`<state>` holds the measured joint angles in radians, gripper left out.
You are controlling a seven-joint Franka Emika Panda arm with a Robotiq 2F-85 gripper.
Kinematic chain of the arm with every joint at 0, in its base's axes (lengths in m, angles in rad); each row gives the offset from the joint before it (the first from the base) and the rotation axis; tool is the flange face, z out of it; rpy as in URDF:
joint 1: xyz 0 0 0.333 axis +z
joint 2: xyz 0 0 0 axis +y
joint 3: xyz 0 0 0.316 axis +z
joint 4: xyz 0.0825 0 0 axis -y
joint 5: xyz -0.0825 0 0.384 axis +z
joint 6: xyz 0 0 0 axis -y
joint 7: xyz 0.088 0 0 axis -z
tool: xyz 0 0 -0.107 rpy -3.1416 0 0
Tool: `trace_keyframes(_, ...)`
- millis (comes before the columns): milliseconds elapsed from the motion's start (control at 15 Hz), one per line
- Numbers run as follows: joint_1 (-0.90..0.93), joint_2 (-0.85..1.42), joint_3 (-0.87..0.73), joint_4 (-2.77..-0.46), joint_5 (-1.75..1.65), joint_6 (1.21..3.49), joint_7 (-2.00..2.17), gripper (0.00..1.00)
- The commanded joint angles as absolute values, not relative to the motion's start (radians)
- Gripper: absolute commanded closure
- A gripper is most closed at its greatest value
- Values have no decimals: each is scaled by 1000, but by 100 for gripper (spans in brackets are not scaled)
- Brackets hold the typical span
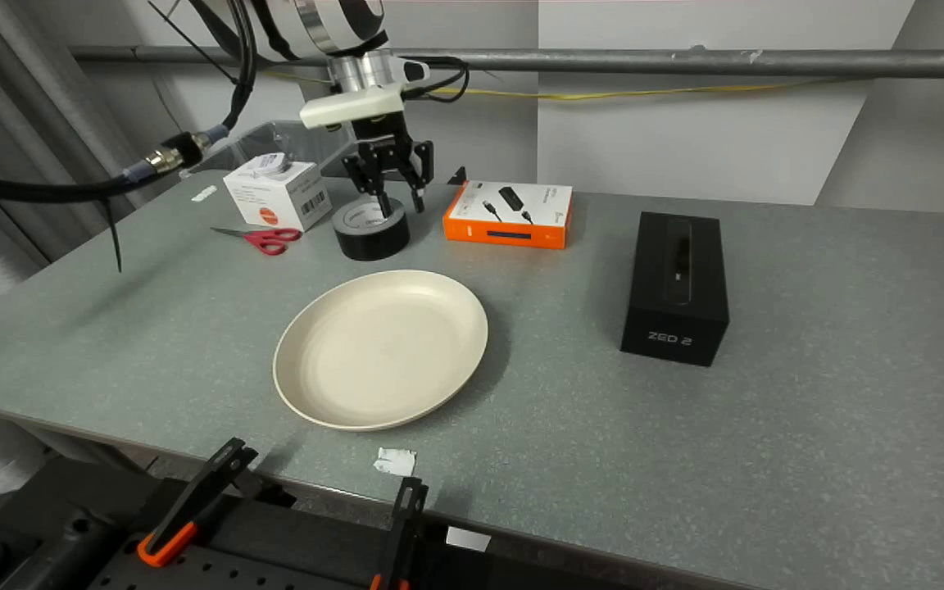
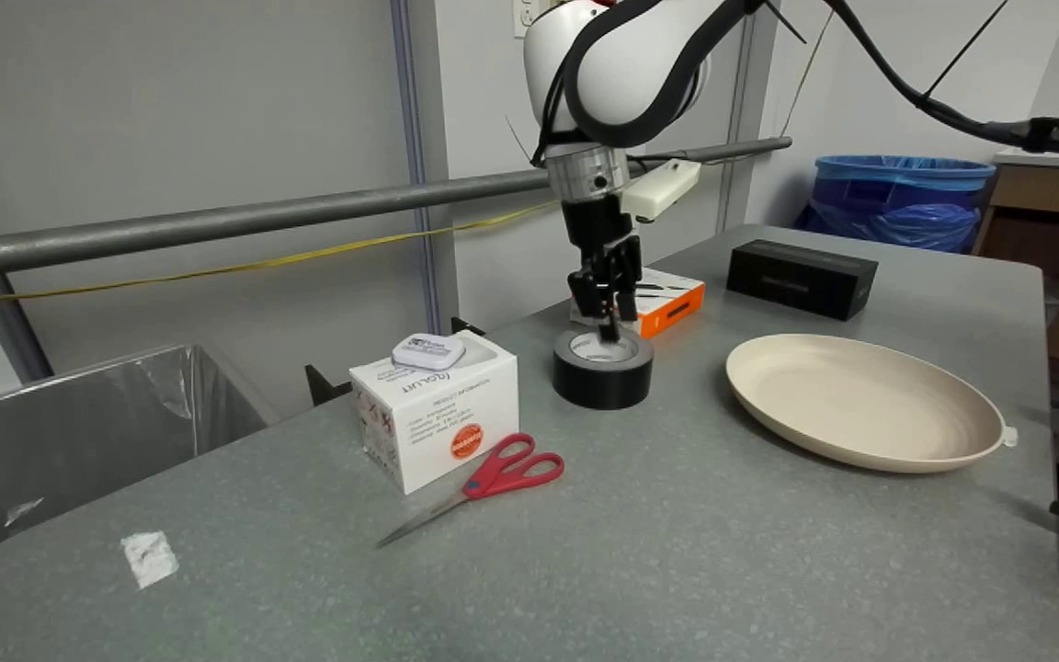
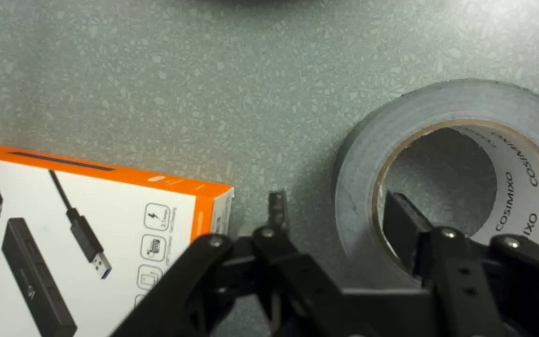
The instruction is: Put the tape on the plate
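The tape [image 1: 372, 243], a black ring-shaped roll, lies flat on the table in both exterior views [image 2: 601, 386]. In the wrist view the tape [image 3: 456, 100] is at the right, its hollow centre showing. My gripper [image 1: 402, 206] points down at the tape, also in an exterior view [image 2: 619, 324]. In the wrist view the gripper [image 3: 336, 206] is open: one finger is over or in the hollow centre, the other outside the ring. The tape's wall lies between them, not clamped. The cream plate [image 1: 382, 352] is bare on the table, also in an exterior view [image 2: 860, 405].
An orange and white box [image 1: 509, 209] lies close to the outer finger, also in the wrist view [image 3: 110, 224]. Red scissors [image 1: 271, 239] and a white box [image 1: 279, 192] stand on the tape's other side. A black box [image 1: 675, 287] stands beyond the plate. A pipe [image 1: 685, 61] runs along the wall.
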<state>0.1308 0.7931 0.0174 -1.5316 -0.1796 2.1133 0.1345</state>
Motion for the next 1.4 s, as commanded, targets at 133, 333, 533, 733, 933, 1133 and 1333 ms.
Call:
trace_keyframes(133, 117, 872, 36, -1385, -114, 2003, 72, 88)
trace_keyframes(333, 108, 856, 42, -1368, -82, 1949, 52, 94)
trace_keyframes(533, 108, 745, 38, -1457, -86, 1948, 34, 94)
trace_keyframes(733, 112, 582, 9, -1631, -141, 2001, 30, 94)
trace_keyframes(933, 104, 451, -8, -1771, -193, 2011, -1, 94)
trace_keyframes(1133, 72, 333, -12, -1925, -236, 2016, -82, 94)
trace_keyframes(1333, 35, 235, -14, -2088, -268, 2029, -177, 94)
